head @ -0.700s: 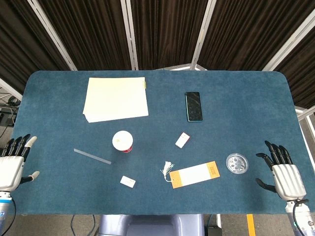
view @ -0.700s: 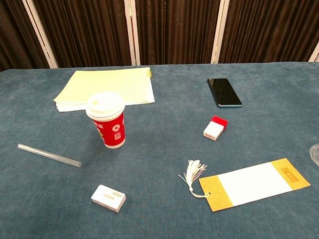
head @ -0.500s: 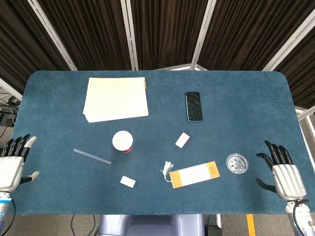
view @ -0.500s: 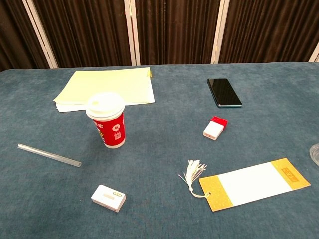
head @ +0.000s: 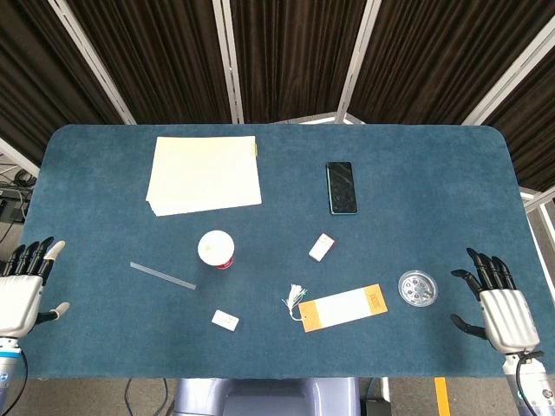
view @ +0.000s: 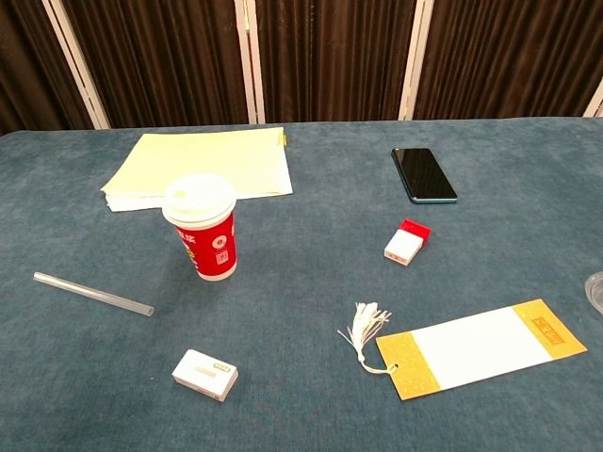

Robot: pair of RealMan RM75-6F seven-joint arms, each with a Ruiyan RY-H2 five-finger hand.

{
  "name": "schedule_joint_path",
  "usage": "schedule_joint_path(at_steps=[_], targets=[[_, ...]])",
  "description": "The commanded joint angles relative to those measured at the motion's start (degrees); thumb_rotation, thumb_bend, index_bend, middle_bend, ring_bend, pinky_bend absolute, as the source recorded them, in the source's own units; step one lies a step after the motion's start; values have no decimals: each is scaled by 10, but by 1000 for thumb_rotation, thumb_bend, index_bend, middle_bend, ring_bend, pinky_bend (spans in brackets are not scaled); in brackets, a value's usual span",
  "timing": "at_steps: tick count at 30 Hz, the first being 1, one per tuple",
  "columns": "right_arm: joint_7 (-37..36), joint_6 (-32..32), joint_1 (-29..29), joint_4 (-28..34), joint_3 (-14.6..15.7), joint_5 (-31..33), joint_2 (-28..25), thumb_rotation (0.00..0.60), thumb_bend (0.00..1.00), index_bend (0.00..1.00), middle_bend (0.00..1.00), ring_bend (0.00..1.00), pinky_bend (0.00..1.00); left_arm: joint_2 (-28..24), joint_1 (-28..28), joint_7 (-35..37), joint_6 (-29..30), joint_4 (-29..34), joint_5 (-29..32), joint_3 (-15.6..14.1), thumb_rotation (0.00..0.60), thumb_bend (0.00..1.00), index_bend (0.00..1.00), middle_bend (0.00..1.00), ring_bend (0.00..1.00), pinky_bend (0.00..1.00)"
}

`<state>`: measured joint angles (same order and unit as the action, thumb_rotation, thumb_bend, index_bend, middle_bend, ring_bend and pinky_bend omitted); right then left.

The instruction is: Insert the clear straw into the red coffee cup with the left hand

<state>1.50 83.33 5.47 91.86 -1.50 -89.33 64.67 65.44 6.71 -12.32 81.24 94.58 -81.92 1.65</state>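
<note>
The red coffee cup (head: 216, 250) (view: 204, 229) with a white lid stands upright left of the table's middle. The clear straw (head: 162, 276) (view: 92, 293) lies flat on the blue cloth to the cup's left, a short way from it. My left hand (head: 23, 286) hovers at the table's near left edge, fingers spread, holding nothing, well left of the straw. My right hand (head: 497, 303) is at the near right edge, fingers spread and empty. Neither hand shows in the chest view.
A stack of yellow paper (head: 205, 174) lies at the back left and a black phone (head: 341, 187) at the back middle. Near the front are a red-and-white box (head: 322, 247), a small white box (head: 225, 321), a tasselled bookmark (head: 342, 307) and a clear round lid (head: 417, 288).
My left hand has not moved. Nothing else has moved.
</note>
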Motion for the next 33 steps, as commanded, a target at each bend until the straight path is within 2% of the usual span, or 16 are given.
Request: schedule_joint_path(at_steps=[1,11,13,16,20,24,29,33], targets=[[-1,0,0,0,0,0,-1,600,141,254,0,0,0,0,0,-1,0,1,0,0,600,0,31,0,0,0],[0,3,-3,2,3,-2,-3,600,139,255,0,0,0,-4,1,-1,2,6,-10,-2,600,0,79,0,0,0],[0,2,-2,2,2,0,-3,600,140,255,0,0,0,-5,5,-2,0,8,-15,-1,600,18,121,0,0,0],[1,0,-2,3,2,1,-3,600,140,254,0,0,0,-9,16,-16,-14,11,-20,-1,600,100,228,0,0,0],[-1,1,-2,3,2,0,-3,600,141,255,0,0,0,-4,40,-47,-50,13,-7,7,600,190,359,0,0,0],[-3,0,-2,3,2,1,-3,600,139,255,0,0,0,7,63,-78,-87,10,14,15,600,204,395,0,0,0],[-6,-2,-2,4,2,3,-4,600,140,255,0,0,0,35,93,-116,-127,-4,43,26,600,277,424,0,0,0],[-9,-4,-1,5,3,4,-5,600,140,255,0,0,0,64,116,-143,-159,-24,66,31,600,283,452,0,0,0]])
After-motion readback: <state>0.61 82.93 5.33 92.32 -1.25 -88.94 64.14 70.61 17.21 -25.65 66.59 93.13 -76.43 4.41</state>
